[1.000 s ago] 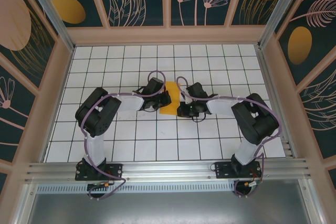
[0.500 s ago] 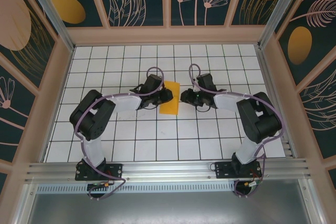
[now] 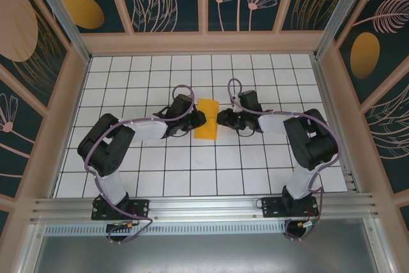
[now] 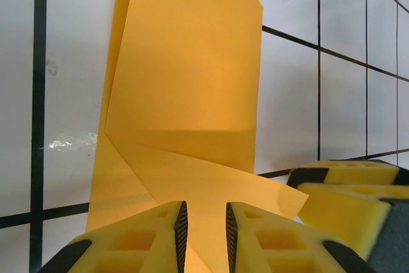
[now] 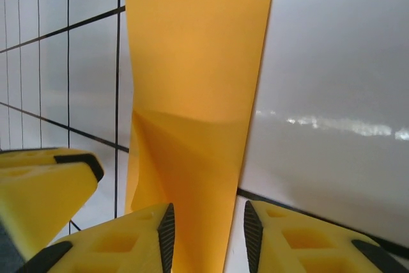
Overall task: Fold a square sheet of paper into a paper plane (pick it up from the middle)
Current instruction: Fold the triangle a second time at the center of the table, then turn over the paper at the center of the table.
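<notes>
The square sheet of paper [image 3: 206,120] lies folded on the white grid table as a narrow orange-yellow strip with a slanted crease. My left gripper [image 3: 197,119] sits at its left edge and my right gripper [image 3: 221,118] at its right edge, facing each other. In the left wrist view the paper [image 4: 185,75] spreads ahead and a raised flap runs between the left gripper's [image 4: 204,238] jaws, which stand slightly apart. In the right wrist view the paper [image 5: 198,62] runs between the right gripper's [image 5: 208,238] jaws, which also stand apart without pinching it.
The other arm's yellow fingers [image 4: 351,196] sit close by at the lower right of the left wrist view. Likewise, yellow fingers [image 5: 45,190] show at the lower left of the right wrist view. Wooden walls [image 3: 204,43] ring the grid table [image 3: 192,164].
Both grippers have gone from shut to open and let the paper go. The paper now lies flat a little farther back, and both grippers have risen a little.
</notes>
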